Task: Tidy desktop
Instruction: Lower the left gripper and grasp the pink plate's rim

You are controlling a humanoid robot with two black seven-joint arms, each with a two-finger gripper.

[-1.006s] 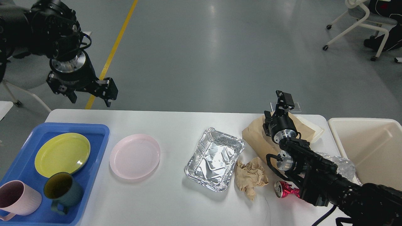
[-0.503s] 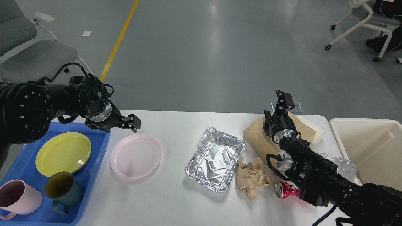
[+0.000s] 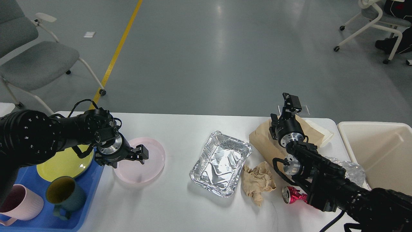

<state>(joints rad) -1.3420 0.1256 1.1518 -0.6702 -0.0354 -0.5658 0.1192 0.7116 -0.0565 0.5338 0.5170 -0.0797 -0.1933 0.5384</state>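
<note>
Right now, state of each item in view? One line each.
Left claw: open, over the pink plate, holding nothing.
Right claw: raised over the paper bag; cannot tell if open.
Pink plate: upright, empty, on the desktop.
Yellow plate: empty, in the tray.
Green mug: upright, in the tray.
Pink mug: upright, in the tray.
Foil pan: upright, empty.
Brown paper: crumpled.
Can: crushed, on its side.
Bin: open.

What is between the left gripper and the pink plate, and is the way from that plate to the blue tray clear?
Nothing visible: the left gripper hangs right over the pink plate on the desktop. The blue tray lies just beside it, but a yellow plate, a dark mug and a pink mug fill much of it.
</note>
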